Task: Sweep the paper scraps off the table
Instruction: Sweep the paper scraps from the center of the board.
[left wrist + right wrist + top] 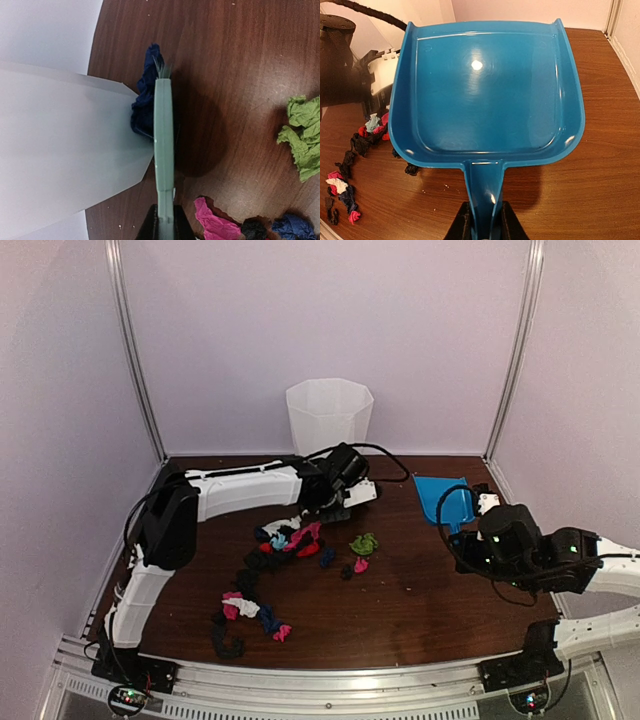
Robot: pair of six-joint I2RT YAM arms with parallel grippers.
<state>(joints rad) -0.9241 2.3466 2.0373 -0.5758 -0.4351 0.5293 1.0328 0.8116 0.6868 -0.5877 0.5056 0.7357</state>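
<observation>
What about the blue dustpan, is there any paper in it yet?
No, in the right wrist view the dustpan is bare blue plastic inside, and the paper scraps lie on the table beside it.

Small crumpled paper scraps in pink, red, black, navy and white lie loose on the dark reddish-brown wood-grain table. They form a ragged band from its middle toward the front left. A green wad sits slightly apart on the right.
</observation>
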